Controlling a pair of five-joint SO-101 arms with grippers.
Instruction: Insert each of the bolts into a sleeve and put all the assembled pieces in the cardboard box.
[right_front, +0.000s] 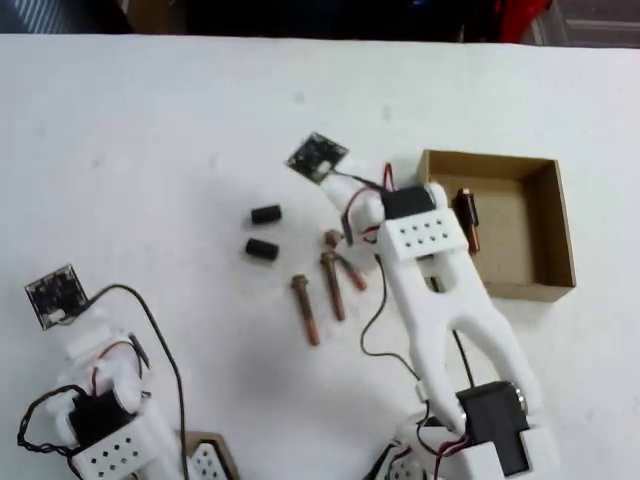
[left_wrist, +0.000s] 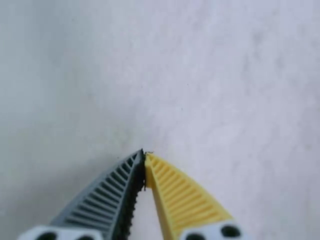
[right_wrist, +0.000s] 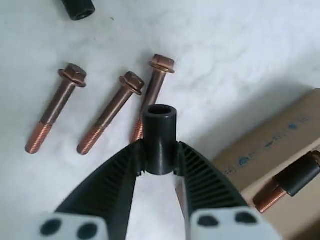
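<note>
My right gripper (right_wrist: 160, 150) is shut on a black sleeve (right_wrist: 160, 136), held upright just above the table. Beyond it lie three copper bolts (right_wrist: 55, 107) (right_wrist: 112, 112) (right_wrist: 152, 90) side by side; the nearest one passes behind the held sleeve. In the high view the bolts (right_front: 305, 310) (right_front: 332, 285) (right_front: 345, 265) lie at mid-table, with two loose black sleeves (right_front: 265, 214) (right_front: 262, 249) to their left. The cardboard box (right_front: 560, 225) at the right holds one assembled bolt and sleeve (right_front: 468, 218). My left gripper (left_wrist: 144, 156) is shut on nothing over bare table.
The left arm (right_front: 100, 400) sits at the front left corner, far from the parts. The right arm (right_front: 440, 300) stretches from the front right, alongside the box's left wall (right_wrist: 270, 145). White table lies open at the left and back.
</note>
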